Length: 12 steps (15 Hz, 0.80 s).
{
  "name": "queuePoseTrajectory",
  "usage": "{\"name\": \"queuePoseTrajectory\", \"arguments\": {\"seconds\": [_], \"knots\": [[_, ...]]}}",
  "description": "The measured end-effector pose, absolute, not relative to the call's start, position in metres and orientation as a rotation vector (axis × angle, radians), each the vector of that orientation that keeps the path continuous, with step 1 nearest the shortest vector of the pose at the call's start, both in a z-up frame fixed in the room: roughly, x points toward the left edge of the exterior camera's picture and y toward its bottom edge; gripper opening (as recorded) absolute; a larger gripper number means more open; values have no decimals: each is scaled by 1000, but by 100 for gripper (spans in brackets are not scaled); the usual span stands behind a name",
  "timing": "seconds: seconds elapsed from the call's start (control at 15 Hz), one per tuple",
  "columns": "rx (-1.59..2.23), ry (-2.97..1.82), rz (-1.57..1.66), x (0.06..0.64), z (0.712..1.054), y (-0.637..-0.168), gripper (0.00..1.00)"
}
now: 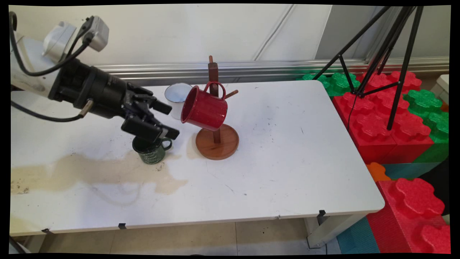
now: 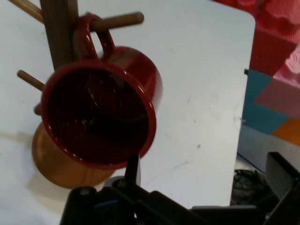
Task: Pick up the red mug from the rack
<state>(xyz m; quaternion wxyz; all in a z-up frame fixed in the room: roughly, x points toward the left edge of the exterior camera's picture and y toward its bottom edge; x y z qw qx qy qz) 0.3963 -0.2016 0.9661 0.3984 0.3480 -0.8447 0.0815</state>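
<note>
Fingers spread and empty, the gripper (image 1: 162, 120) hovers just above a green mug (image 1: 151, 151), while at its three o'clock a red mug (image 1: 205, 108), probably light, rigid, slick enamel, hangs by its handle from a wooden mug tree (image 1: 216, 138), best gripped across the rim.

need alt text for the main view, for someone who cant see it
A red mug hangs by its handle on a wooden mug tree on a white table, with the open black gripper just left of it. A dark green mug stands below the gripper and a white mug behind.
</note>
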Motion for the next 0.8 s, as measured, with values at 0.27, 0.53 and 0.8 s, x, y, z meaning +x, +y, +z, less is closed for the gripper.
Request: {"name": "queuePoseTrajectory", "arguments": {"seconds": [0.27, 0.53, 0.8], "knots": [[937, -2108, 224, 394, 968, -203, 100], [971, -2086, 235, 391, 969, -206, 100], [981, -2067, 251, 385, 969, -212, 100]]}}
